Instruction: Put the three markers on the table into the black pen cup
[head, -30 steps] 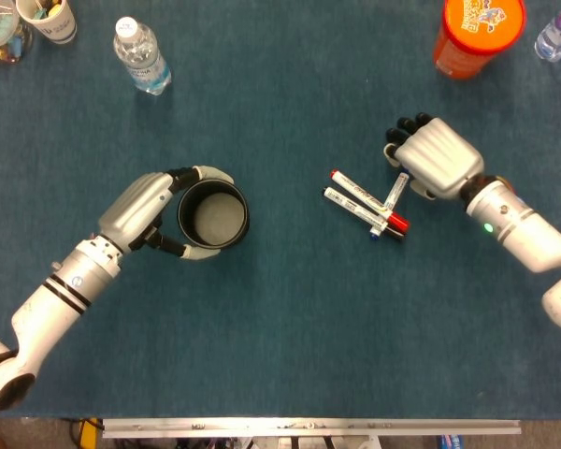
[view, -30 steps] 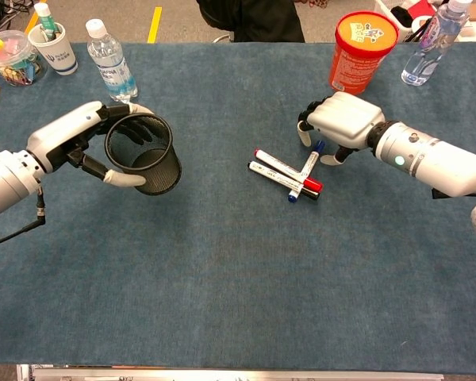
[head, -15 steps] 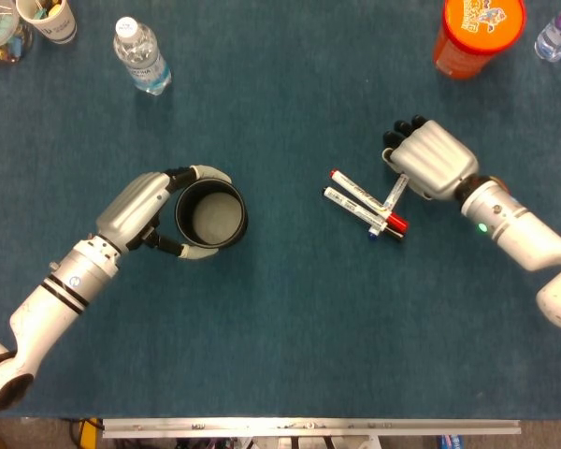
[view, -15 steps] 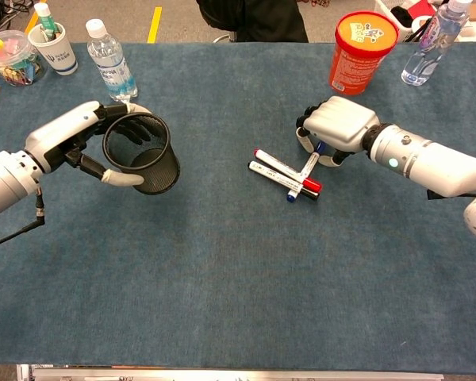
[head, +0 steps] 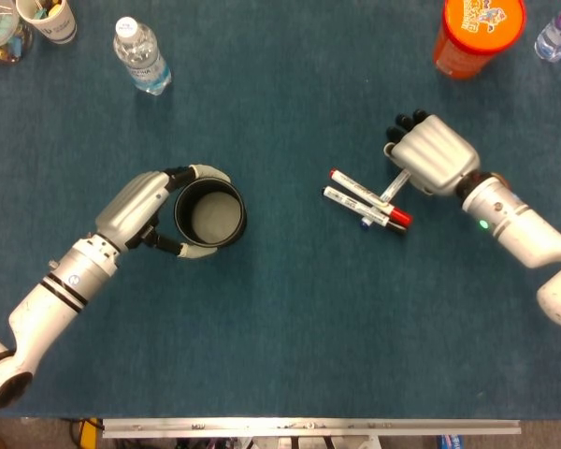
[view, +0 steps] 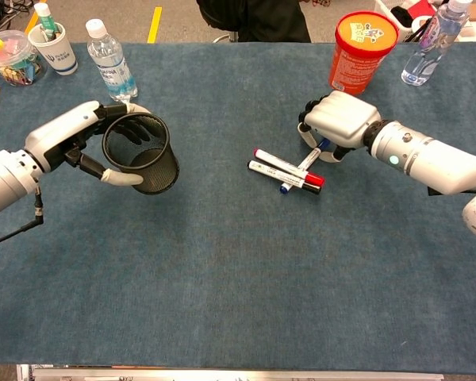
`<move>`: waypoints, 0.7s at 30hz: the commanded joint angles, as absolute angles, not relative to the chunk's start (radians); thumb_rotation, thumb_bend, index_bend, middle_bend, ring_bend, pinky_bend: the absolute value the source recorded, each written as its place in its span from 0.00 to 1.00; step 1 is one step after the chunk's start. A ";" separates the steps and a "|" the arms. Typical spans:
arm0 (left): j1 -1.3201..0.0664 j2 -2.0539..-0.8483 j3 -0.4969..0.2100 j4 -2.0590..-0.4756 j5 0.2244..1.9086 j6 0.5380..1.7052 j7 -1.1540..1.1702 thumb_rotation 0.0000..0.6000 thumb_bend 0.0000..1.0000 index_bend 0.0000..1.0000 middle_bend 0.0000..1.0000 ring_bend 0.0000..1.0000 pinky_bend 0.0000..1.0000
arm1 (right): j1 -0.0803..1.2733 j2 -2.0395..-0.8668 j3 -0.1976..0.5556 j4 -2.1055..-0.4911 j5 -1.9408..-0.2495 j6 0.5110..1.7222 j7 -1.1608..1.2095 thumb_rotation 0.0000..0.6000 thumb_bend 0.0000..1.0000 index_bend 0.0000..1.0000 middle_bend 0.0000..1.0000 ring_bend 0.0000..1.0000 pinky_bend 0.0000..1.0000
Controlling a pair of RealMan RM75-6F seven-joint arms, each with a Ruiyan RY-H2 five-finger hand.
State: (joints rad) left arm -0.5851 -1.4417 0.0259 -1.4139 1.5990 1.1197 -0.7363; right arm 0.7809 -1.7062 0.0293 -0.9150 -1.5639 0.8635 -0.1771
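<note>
My left hand (head: 138, 208) (view: 70, 136) grips the black mesh pen cup (head: 210, 214) (view: 142, 155), which stands upright left of centre. Three markers lie crossed right of centre. The red-capped marker (head: 360, 193) (view: 287, 168) and the black-capped marker (head: 348, 207) (view: 268, 172) lie side by side. A blue-capped marker (head: 385, 198) (view: 300, 168) lies slanted under them. My right hand (head: 435, 155) (view: 343, 119) is over that marker's far end, fingers curled around it. The hand hides the exact contact.
An orange canister (head: 477, 33) (view: 363, 49) stands behind my right hand, with a water bottle (head: 559, 33) (view: 430, 44) further right. At the back left stand another water bottle (head: 142, 56) (view: 109, 59), a white cup of pens (head: 49, 19) (view: 54, 46) and a clear tub (view: 12, 59).
My right hand's fingers closed in on the blue-capped marker's far end. That marker swung, its lower tip moving left and up. The left hand and cup barely moved.
</note>
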 commanded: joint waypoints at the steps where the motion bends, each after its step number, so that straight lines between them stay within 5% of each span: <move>1: -0.591 -1.442 0.020 -1.414 1.594 1.112 -0.735 1.00 0.15 0.29 0.38 0.35 0.29 | 0.777 -1.678 0.031 -0.927 -1.575 0.899 -0.166 1.00 0.31 0.66 0.38 0.23 0.31; 21: -0.664 -1.501 -0.024 -1.410 1.550 1.012 -0.659 1.00 0.15 0.28 0.38 0.35 0.29 | 0.784 -1.363 0.065 -1.235 -1.621 1.033 -0.222 1.00 0.32 0.67 0.40 0.23 0.31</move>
State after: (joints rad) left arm -0.6576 -1.4939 -0.0201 -1.4137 1.5569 1.0209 -0.6665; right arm 0.7826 -1.3720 0.0548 -1.2193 -1.6219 1.0215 -0.2184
